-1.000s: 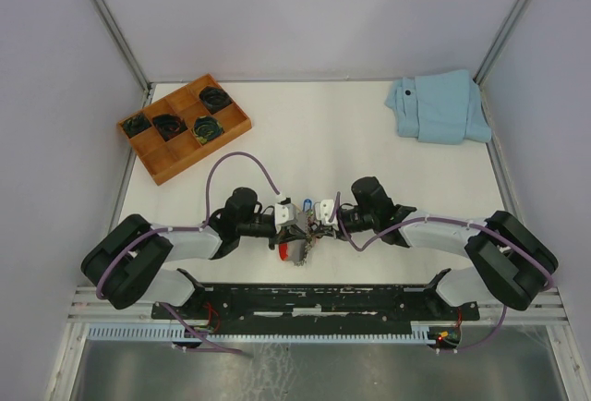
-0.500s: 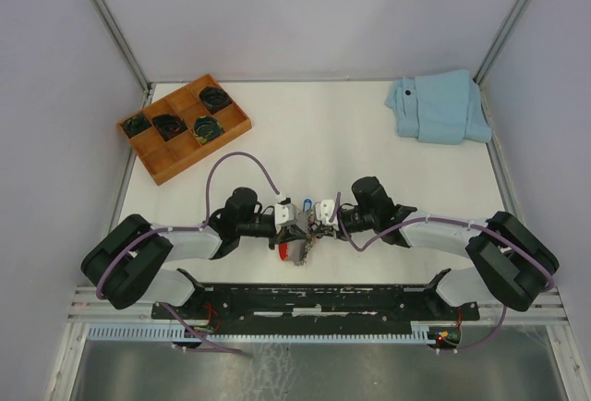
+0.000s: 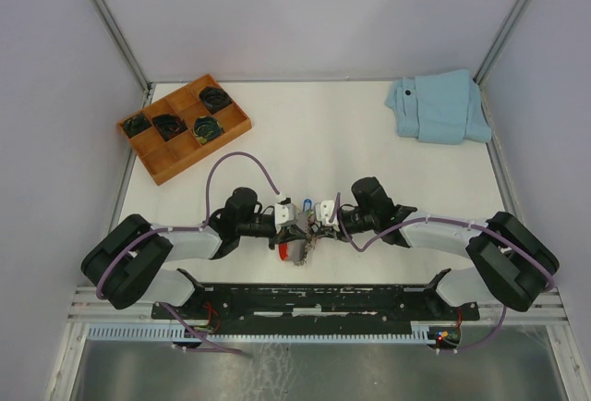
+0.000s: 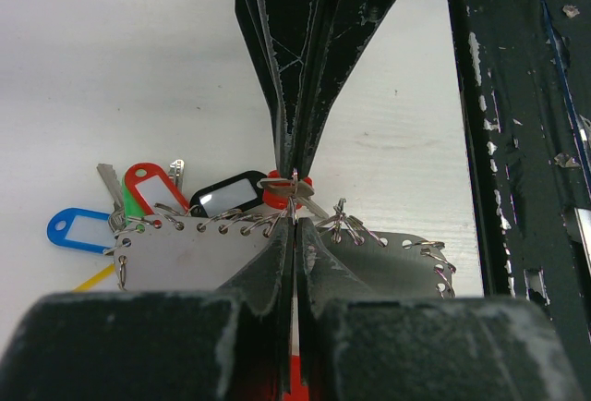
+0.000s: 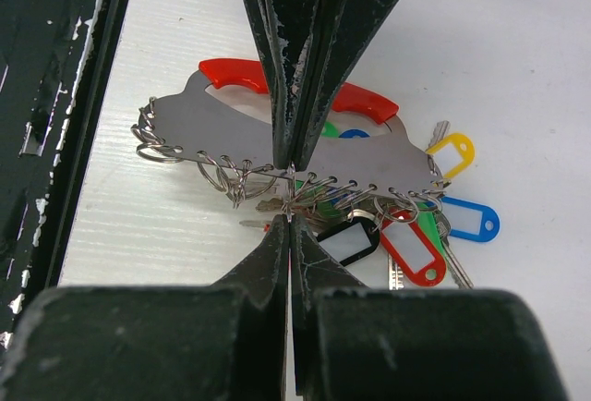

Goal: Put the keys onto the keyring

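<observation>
Left wrist | left gripper (image 4: pixel 294 224) and right gripper (image 4: pixel 294 172) both closed tight on grey-strap metal keyring (image 4: pixel 203 258) | red-tagged silver key (image 4: pixel 146 187) near left gripper, attachment unclear, task judged unfinished

L arm (image 3: pixel 189 244) & R arm (image 3: pixel 434 233): black joints, white links, purple cables (image 3: pixel 231 159); scuffed black end effector fingers (image 4: pixel 309 59).

One wooden tray (image 3: pixel 162 168) is sitting at the upper left of the top view, holding four dark coiled items (image 3: pixel 209 127). One folded blue cloth (image 3: pixel 439 110) is lying at the upper right. Five plastic tags (image 5: pixel 413 253) are clustering at one keyring (image 5: pixel 199 128): red, green, blue, yellow and black.
</observation>
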### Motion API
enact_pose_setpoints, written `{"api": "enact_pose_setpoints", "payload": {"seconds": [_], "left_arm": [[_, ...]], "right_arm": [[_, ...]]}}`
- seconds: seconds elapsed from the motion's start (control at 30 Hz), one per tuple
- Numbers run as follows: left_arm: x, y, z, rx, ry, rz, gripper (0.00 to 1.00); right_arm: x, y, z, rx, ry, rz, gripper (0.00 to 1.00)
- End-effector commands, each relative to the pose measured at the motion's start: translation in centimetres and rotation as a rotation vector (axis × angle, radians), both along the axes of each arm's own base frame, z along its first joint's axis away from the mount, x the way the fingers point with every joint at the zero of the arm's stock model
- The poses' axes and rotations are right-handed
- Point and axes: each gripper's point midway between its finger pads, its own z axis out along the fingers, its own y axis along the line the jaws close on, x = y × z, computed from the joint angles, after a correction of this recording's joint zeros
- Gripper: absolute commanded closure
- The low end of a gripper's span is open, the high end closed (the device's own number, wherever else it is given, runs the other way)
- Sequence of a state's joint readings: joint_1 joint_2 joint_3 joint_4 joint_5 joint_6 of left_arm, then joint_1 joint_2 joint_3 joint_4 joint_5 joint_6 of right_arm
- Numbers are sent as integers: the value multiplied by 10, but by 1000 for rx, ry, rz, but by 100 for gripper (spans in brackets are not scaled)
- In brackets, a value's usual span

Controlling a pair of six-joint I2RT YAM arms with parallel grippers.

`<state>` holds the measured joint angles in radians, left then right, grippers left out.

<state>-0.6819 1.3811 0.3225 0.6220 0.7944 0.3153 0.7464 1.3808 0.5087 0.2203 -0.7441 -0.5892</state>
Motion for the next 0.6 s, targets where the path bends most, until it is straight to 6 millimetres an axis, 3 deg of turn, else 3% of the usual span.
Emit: {"api": "enact_pose_setpoints", "payload": {"seconds": [0.0, 0.57], "left_arm": [[9, -8, 19, -43, -88, -22, 97], [9, -8, 19, -45, -84, -29, 97]], "right_arm": [[4, 11, 22, 62, -43, 24, 99], [7, 13, 25, 80, -50, 13, 99]]}}
